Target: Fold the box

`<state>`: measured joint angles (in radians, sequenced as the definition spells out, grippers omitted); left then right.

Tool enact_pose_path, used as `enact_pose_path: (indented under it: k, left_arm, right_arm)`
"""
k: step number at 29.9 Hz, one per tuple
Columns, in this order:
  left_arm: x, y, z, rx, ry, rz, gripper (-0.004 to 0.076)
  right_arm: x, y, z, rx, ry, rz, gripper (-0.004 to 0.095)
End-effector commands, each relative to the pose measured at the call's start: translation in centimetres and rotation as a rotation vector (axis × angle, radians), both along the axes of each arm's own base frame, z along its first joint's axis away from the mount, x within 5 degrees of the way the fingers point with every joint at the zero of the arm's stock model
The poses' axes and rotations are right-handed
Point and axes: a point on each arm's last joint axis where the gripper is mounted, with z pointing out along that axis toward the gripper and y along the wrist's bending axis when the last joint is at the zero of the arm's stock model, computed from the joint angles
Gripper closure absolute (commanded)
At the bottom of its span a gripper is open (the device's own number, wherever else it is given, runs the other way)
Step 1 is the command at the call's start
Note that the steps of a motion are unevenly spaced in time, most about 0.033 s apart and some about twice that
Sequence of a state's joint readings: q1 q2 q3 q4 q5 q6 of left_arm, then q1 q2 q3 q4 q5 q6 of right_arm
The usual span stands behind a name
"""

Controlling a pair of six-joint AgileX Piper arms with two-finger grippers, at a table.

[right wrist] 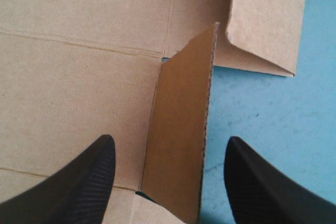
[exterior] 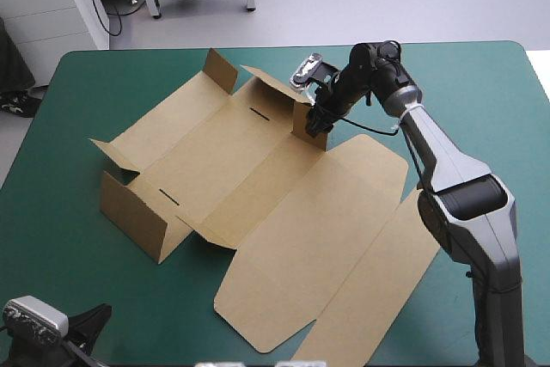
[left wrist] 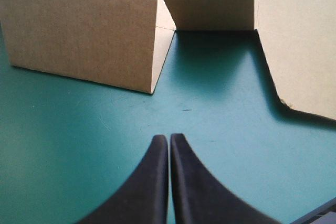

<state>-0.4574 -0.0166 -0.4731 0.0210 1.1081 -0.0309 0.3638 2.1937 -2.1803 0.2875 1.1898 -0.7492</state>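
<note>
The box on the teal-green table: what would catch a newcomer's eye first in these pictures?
The brown box lies mostly flat on the teal-green cover, a few flaps raised at its left end and far side. The right tool stands open astride one upright flap on the far side; the left tool, shut, hovers over bare cover.

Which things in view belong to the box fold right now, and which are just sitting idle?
In the job:
box, some walls raised
its upright flap
right gripper, open, astride that flap

Idle:
left gripper, shut, over the teal-green cover, the box ahead of it
</note>
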Motion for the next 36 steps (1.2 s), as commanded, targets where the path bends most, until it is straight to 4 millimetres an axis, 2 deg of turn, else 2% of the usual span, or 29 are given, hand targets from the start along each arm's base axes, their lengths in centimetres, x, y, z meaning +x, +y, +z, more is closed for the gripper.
enact_pose_path:
  k: [1,4,11,13,20,26,30,36]
  left_arm:
    - [0.0,0.0,1.1,-0.039,-0.083,-0.006,0.0731]
    - [0.0,0.0,1.1,-0.039,-0.083,-0.006,0.0731]
    - [0.0,0.0,1.1,-0.039,-0.083,-0.006,0.0731]
    - [0.0,0.0,1.1,-0.039,-0.083,-0.006,0.0731]
    - [0.0,0.0,1.1,-0.039,-0.083,-0.006,0.0731]
    - [0.0,0.0,1.1,-0.038,-0.084,-0.005,0.0731]
    - [0.0,0.0,1.1,-0.038,-0.084,-0.005,0.0731]
    - [0.0,0.0,1.1,-0.038,-0.084,-0.005,0.0731]
  right_arm:
    - [-1.0,0.1,4.3,0.050,-0.127,0.010,0.0411]
    - [-1.4,0.6,4.2,0.035,-0.113,0.024,0.0500]
    - [-2.4,1.3,3.6,-0.084,-0.067,0.028,0.0861]
    - [-2.5,1.6,3.6,-0.082,-0.066,0.031,0.0927]
    - [-2.6,2.4,3.0,-0.114,-0.087,0.125,0.0928]
    - [-4.1,5.0,3.1,-0.154,-0.159,0.347,0.0928]
    - [-5.5,7.1,3.3,-0.105,-0.177,0.479,0.0929]
    - [-6.7,8.4,3.8,-0.072,-0.182,0.518,0.0929]
